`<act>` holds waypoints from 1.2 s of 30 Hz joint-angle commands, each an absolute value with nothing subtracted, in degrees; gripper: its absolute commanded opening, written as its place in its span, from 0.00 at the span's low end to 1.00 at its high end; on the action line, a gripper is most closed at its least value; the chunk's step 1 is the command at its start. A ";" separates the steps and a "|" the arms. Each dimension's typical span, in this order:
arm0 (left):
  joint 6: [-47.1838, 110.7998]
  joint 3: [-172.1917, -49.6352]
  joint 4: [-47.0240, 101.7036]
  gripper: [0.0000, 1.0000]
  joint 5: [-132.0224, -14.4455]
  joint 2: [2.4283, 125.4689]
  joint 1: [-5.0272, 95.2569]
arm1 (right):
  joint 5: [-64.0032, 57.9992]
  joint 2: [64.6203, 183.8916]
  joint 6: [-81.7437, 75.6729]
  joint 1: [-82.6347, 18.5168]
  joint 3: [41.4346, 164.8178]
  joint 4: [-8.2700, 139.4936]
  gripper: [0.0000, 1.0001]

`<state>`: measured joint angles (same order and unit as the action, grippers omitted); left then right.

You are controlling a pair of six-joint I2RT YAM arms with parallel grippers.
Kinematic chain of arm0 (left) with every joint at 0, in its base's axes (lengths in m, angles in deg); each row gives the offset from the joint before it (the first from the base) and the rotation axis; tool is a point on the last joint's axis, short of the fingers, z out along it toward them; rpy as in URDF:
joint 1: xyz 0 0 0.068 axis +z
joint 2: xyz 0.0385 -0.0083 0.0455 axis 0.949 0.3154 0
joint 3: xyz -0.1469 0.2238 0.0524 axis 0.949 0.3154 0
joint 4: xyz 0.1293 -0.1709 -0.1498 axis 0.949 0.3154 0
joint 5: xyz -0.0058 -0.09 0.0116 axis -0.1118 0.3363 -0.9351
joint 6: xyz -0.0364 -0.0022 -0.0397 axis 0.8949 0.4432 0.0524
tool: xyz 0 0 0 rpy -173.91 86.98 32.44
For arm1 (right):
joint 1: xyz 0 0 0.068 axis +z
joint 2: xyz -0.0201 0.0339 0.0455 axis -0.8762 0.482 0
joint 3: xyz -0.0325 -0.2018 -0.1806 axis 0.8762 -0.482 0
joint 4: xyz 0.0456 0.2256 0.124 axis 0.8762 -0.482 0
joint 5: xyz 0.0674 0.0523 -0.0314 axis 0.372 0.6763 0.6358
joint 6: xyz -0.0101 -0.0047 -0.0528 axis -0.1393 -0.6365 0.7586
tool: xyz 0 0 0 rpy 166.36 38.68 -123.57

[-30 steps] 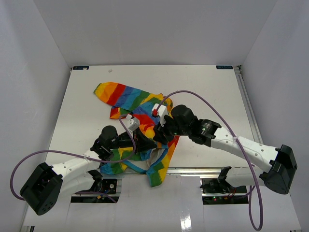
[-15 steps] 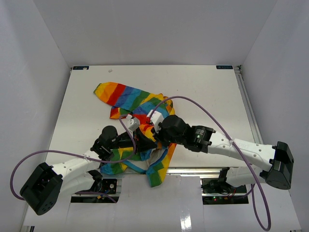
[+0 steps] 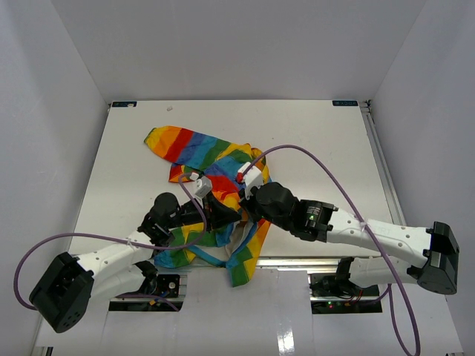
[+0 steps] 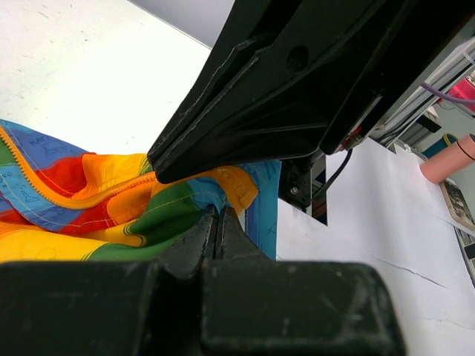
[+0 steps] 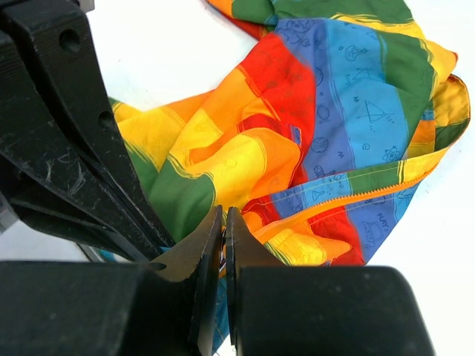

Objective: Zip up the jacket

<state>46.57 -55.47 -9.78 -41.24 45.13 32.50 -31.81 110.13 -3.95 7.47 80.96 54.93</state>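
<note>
The jacket (image 3: 197,148) lies crumpled mid-table, its rainbow hem hanging over the near edge. My left gripper (image 3: 221,213) and right gripper (image 3: 239,211) meet tip to tip over its lower front. In the left wrist view the left gripper (image 4: 217,216) is shut on a fold of the jacket (image 4: 89,193), with the right gripper's black fingers (image 4: 297,89) just above. In the right wrist view the right gripper (image 5: 223,216) is shut on a thin bit of the jacket's edge (image 5: 349,111). Orange zip teeth (image 5: 386,185) run off to the right.
The white table (image 3: 319,148) is walled on three sides. A metal rail (image 3: 297,261) runs along the near edge under the hanging hem. Purple cables (image 3: 312,159) loop above the arms. A pink cylinder (image 4: 449,157) lies beyond the table edge.
</note>
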 commanded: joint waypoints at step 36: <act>51.11 -58.43 4.27 0.00 -38.57 36.71 32.44 | -23.08 125.68 -8.85 -13.60 81.68 75.43 0.08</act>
